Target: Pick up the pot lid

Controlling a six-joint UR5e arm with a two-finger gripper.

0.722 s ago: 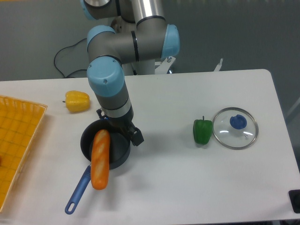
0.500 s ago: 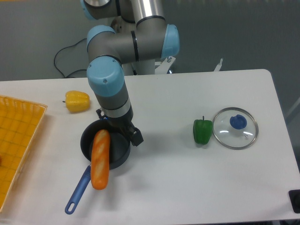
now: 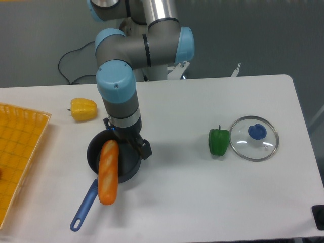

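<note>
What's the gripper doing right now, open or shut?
Gripper: open; its dark fingers are spread above the black pan.

Cut off by the edges are the grey-blue robot arm point(image 3: 115, 83), yellow plastic crate point(image 3: 20, 152) and small black object point(image 3: 318, 212). The round black pan point(image 3: 130, 164) is partly hidden by the long orange object point(image 3: 108, 174) and black gripper point(image 3: 127, 137).

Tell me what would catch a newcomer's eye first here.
Likely the big robot arm, reaching down with its hand over the black pan. Next, the bright orange object lying across the pan's rim, beside the blue handle. Then the clear lid with its blue knob, at the table's right.
</note>
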